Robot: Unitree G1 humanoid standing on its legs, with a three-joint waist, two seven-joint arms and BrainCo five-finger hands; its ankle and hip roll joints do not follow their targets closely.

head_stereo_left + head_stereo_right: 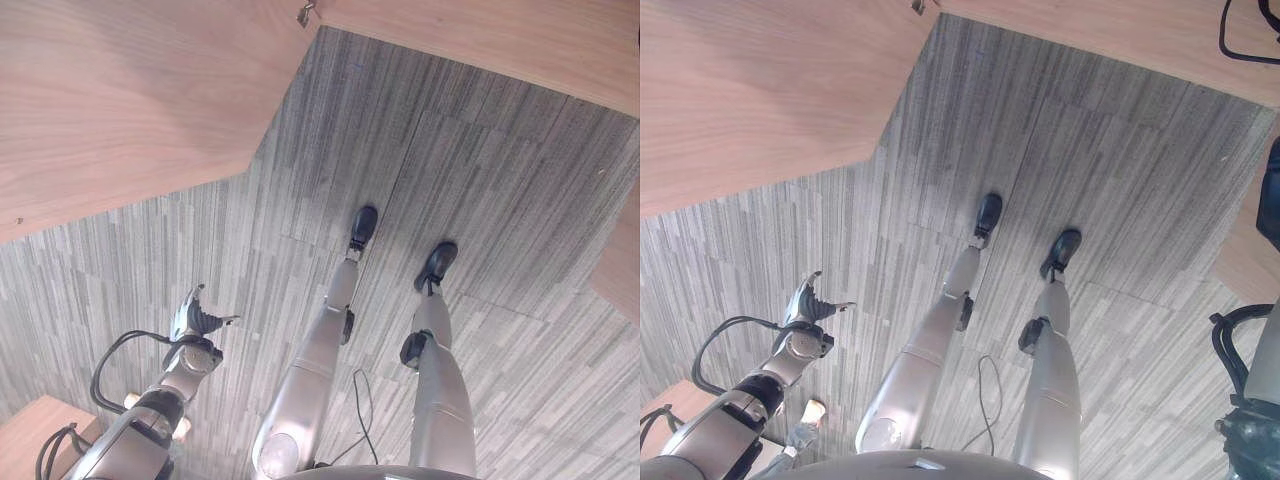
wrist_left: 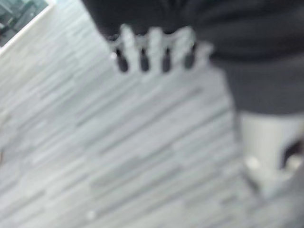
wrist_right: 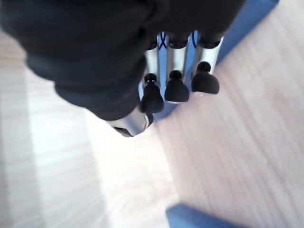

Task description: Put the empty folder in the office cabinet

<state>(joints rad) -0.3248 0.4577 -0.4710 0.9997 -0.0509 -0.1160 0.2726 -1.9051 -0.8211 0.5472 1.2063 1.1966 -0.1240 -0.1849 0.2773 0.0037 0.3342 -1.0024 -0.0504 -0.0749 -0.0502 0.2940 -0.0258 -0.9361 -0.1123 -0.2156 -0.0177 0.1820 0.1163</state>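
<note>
Eye views: left hand hangs over grey striped floor at near left, fingers relaxed, holding nothing. Wooden cabinet stands far left.

Left wrist view: fingers straight above the floor.

Right wrist view: right hand, fingers curled against a blue folder beside a wooden surface; grip itself hidden, cannot tell.

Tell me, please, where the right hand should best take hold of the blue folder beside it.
Probably the blue folder is best taken by its long straight edge, which borders bare wooden surface just past the right hand. Come in from that wood side: the folder looks flat and thin, so a pinch over the edge suits it. The rest of it is hidden.
</note>
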